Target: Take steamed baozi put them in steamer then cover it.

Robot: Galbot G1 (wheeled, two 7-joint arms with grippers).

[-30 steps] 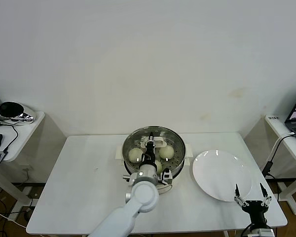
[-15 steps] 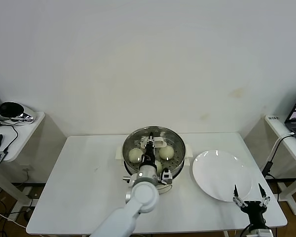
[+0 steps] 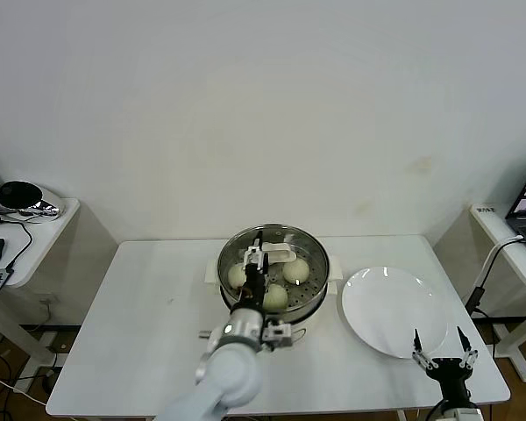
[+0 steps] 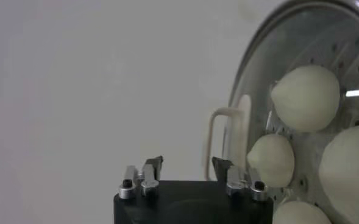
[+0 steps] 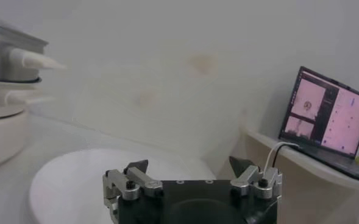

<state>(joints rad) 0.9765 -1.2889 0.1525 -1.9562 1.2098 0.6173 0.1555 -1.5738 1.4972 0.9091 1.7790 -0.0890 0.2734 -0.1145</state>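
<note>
Baozi (image 3: 275,297), likely soft and dentable, sit in my steamer (image 3: 314,303); my left gripper (image 3: 255,260) hovers spread, empty, above.

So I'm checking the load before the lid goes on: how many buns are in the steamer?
3 round cream-white buns, all on the perforated tray of the shiny steel steamer: head view shows three.

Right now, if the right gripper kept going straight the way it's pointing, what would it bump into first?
Most likely the white plate: the right gripper, fingers open, points low across it. Depth is unclear, so it might skim over.
</note>
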